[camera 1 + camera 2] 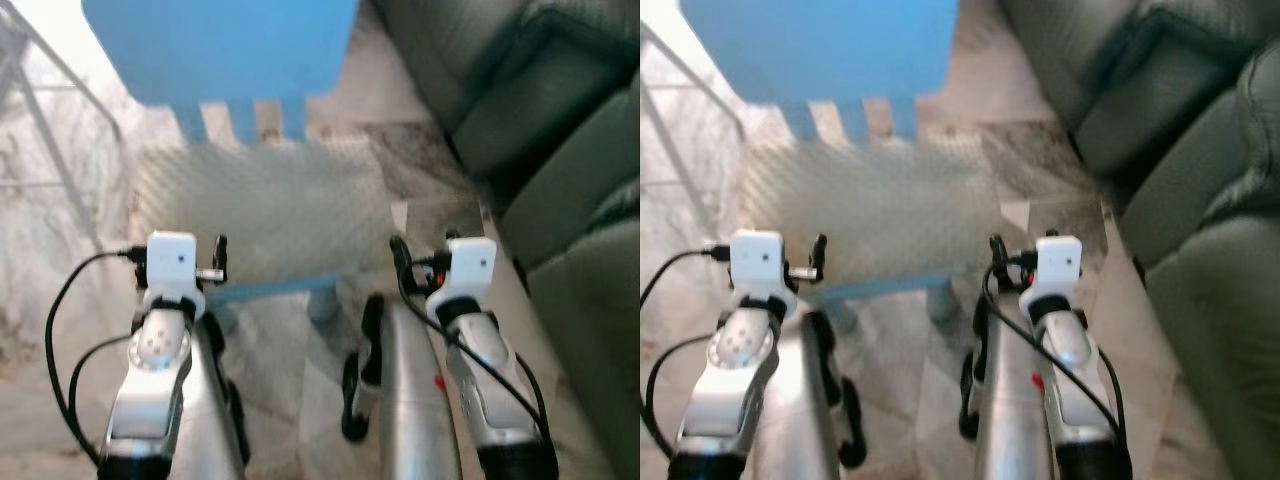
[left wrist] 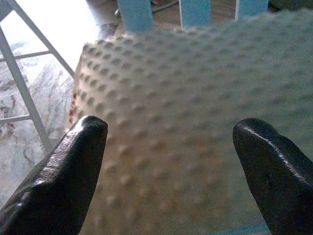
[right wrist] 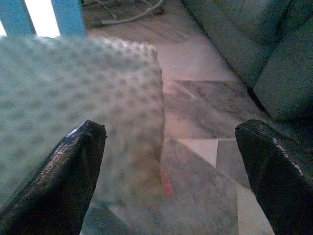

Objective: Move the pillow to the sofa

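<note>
A pale, dimpled pillow [image 1: 265, 210] lies on the seat of a blue chair [image 1: 220, 50], straight ahead of both arms. The dark green sofa [image 1: 560, 150] runs along the right side. My left gripper [image 2: 168, 132] is open, its two black fingers spread wide just short of the pillow's [image 2: 195, 98] near face. My right gripper [image 3: 171, 132] is open too. One of its fingers [image 3: 73, 166] sits in front of the pillow's right corner [image 3: 98, 88] and the other over bare floor toward the sofa [image 3: 274, 63].
A white metal frame [image 1: 50, 130] stands to the left of the chair. The chair's blue seat edge [image 1: 270, 290] and a leg [image 1: 322, 300] are close in front of my arms. Marble floor [image 1: 440, 215] separates chair and sofa. A cable [image 3: 132, 17] lies on the floor behind the chair.
</note>
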### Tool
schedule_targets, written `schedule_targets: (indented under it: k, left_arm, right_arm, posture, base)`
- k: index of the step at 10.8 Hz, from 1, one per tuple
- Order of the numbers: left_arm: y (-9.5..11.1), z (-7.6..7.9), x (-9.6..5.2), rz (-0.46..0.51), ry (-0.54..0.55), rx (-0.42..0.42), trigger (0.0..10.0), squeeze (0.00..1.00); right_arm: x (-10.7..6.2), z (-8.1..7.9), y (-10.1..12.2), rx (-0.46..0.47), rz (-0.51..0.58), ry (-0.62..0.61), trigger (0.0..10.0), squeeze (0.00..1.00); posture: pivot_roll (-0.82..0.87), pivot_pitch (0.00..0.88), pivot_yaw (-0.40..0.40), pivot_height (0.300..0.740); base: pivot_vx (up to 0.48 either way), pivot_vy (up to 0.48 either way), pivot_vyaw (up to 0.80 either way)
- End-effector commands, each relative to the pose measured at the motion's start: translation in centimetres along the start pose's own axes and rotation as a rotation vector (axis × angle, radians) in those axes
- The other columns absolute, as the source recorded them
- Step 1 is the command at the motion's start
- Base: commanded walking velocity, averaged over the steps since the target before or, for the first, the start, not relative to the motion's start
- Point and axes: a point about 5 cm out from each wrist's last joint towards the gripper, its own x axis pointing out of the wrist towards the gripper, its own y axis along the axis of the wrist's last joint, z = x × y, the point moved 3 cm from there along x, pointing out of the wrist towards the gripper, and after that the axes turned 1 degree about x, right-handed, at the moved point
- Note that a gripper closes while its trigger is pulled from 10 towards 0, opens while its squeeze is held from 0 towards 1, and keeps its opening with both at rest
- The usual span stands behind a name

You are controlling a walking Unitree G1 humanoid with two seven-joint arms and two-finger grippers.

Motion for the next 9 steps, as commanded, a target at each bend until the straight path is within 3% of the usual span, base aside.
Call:
schedule_targets:
  k: [1, 2, 3, 5, 7, 9]
  left_arm:
    - [-0.4, 0.0, -0.4, -0.009, -0.010, -0.016, 10.0, 0.00]
    - [-0.3, -0.3, -0.3, -0.013, -0.006, -0.064, 10.0, 0.94]
    - [-0.7, -1.3, -0.1, -0.034, 0.044, -0.063, 10.0, 1.00]
    - [0.1, -2.0, 1.0, -0.011, 0.058, -0.072, 10.0, 1.00]
    - [1.1, -3.9, 2.8, 0.003, 0.129, -0.062, 10.0, 1.00]
    - [1.1, -5.3, 3.6, -0.017, 0.158, -0.017, 10.0, 1.00]
  right_arm:
    - [-0.4, 0.2, -0.4, 0.006, -0.020, 0.002, 10.0, 0.00]
    - [-0.3, 0.0, -0.3, 0.016, -0.014, 0.020, 10.0, 0.00]
    - [-0.1, -0.3, 0.1, 0.049, 0.005, 0.038, 10.0, 1.00]
    - [1.0, -1.0, 0.9, 0.058, 0.023, 0.060, 10.0, 1.00]
    - [2.8, -2.1, 1.3, 0.068, 0.001, 0.117, 10.0, 1.00]
    - [4.0, -3.2, 1.7, 0.074, -0.007, 0.179, 10.0, 1.00]
  posture:
    - [-0.02, 0.317, -0.041, 0.475]
    - [-0.01, 0.320, -0.041, 0.475]
    - [-0.02, 0.322, -0.040, 0.475]
    - [-0.01, 0.334, -0.040, 0.475]
    - [-0.02, 0.349, -0.043, 0.475]
    - [-0.01, 0.361, -0.043, 0.475]
  base:
    - [0.000, 0.000, 0.00]
    - [0.000, 0.000, 0.00]
    - [0.000, 0.000, 0.00]
    - [0.000, 0.000, 0.00]
    - [0.000, 0.000, 0.00]
    - [0.000, 0.000, 0.00]
